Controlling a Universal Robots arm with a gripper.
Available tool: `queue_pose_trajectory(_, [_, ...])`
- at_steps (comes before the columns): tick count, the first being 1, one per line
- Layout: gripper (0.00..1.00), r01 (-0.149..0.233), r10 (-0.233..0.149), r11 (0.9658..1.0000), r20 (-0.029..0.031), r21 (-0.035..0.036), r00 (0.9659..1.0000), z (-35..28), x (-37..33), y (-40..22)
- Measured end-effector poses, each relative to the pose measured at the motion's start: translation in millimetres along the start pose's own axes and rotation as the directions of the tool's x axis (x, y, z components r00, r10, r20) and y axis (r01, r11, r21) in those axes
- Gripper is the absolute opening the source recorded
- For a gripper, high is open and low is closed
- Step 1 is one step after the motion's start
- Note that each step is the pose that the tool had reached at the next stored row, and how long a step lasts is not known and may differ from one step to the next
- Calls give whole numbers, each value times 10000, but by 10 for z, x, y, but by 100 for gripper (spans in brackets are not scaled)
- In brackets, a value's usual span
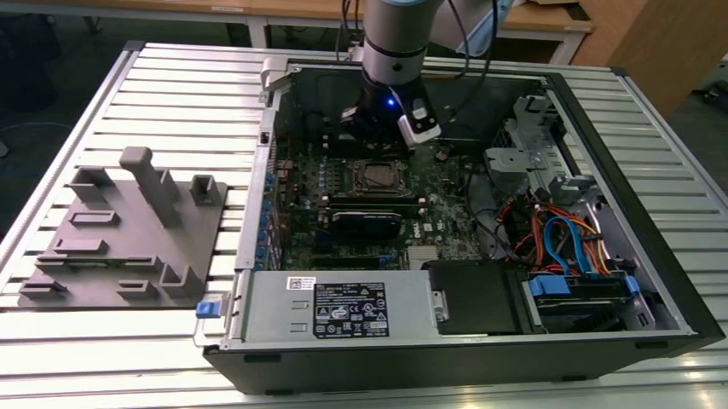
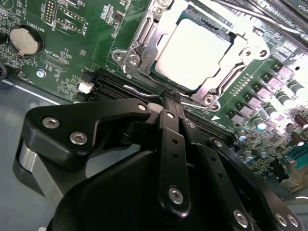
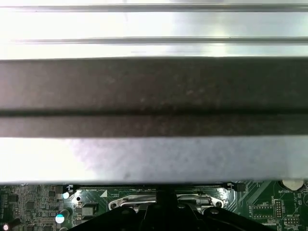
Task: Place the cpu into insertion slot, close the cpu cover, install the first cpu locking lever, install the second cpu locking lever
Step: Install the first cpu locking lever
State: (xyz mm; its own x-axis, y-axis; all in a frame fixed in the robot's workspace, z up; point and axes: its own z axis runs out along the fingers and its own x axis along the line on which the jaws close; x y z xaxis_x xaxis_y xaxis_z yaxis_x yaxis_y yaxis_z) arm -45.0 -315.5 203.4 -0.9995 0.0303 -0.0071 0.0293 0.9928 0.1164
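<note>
While the gripper [image 2: 173, 98] hung just beside the insertion slot [image 2: 192, 53], its fingers were pressed together on nothing. The cpu [image 2: 195, 53] lay seated in that socket, framed by the cpu cover [image 2: 139, 45]. I judged the chip light, rigid and fragile, best gripped by its edges.

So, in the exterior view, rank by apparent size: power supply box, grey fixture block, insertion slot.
1. Grey fixture block: clearly largest.
2. Power supply box: second.
3. Insertion slot: clearly smallest.
</note>
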Motion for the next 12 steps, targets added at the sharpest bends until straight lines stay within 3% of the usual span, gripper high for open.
queue_pose_trajectory(12, [10,0,0,10000,0,2,10000,0,-46,26])
